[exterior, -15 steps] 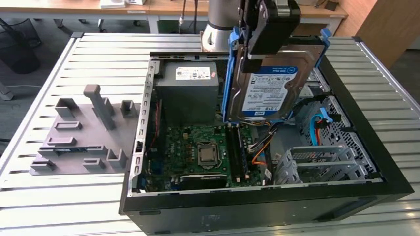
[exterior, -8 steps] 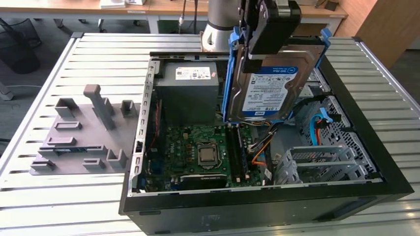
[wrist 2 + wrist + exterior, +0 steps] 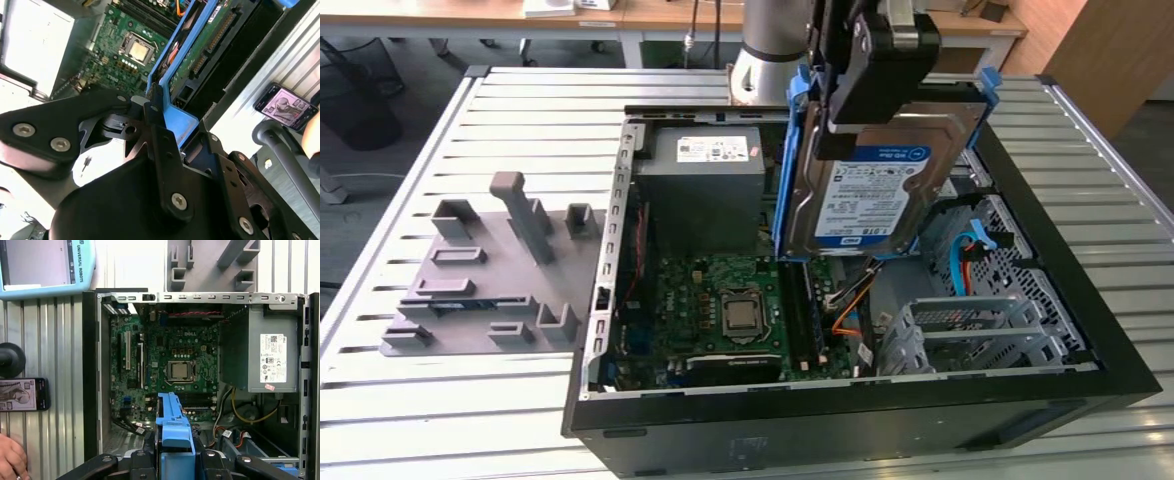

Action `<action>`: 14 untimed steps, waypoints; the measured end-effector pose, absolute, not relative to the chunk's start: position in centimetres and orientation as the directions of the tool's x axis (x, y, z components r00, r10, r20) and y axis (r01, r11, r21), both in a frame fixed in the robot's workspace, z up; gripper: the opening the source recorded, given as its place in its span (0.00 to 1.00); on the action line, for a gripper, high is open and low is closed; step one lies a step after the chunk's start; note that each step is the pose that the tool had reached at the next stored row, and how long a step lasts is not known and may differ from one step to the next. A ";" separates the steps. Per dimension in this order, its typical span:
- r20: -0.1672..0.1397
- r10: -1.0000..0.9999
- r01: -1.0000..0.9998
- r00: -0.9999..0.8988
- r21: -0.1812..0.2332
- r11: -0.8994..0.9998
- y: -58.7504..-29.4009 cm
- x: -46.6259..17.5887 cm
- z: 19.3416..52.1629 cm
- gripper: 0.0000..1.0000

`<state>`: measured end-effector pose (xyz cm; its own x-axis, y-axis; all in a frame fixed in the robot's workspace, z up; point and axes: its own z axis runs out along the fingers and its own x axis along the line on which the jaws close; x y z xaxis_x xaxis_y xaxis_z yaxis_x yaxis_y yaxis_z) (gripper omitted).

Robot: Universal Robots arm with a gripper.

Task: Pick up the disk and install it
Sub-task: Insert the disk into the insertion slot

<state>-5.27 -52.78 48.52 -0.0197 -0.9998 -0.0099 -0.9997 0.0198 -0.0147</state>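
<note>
Pincer: the black pincer (image 3: 861, 118) is clamped on the top edge of the disk's carrier. In the second wrist view its fingers (image 3: 160, 140) press against the blue plastic.
Disk: the flat rectangular silver hard disk (image 3: 867, 195) has a blue-and-white label and sits in a blue plastic carrier bracket (image 3: 790, 170). It hangs upright in the pincer's grip over the open case, with its label turned toward the exterior view.
Case: the black computer tower case (image 3: 854, 425) lies on its side, open, on the slatted grey metal worktop (image 3: 440, 420).
Inside the case: a green motherboard (image 3: 720, 310), a grey boxy power supply with a white sticker (image 3: 707, 170), and a grey metal drive cage (image 3: 981, 330) toward the exterior view's right.
Beside the case: a grey plastic fixture with upright posts (image 3: 494, 270) stands on the exterior view's left.
Worktop edge: in the first wrist view, a dark phone (image 3: 22, 395) lies beside the case, with a person's hand (image 3: 10, 460) near it.
</note>
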 end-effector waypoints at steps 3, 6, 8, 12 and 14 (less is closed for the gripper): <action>-0.010 -1.000 -1.000 -0.020 -0.015 0.020 -53.7 -5.1 48.4 0.36; -0.010 -1.000 -1.000 -0.020 -0.015 0.020 -54.2 -4.4 48.3 0.36; -0.010 -1.000 -1.000 -0.020 -0.015 0.020 -54.3 -3.7 48.1 0.36; -0.010 -1.000 -1.000 -0.020 -0.014 0.020 -54.6 -2.2 47.9 0.36; -0.010 -1.000 -1.000 -0.020 -0.014 0.020 -54.9 -1.8 47.7 0.36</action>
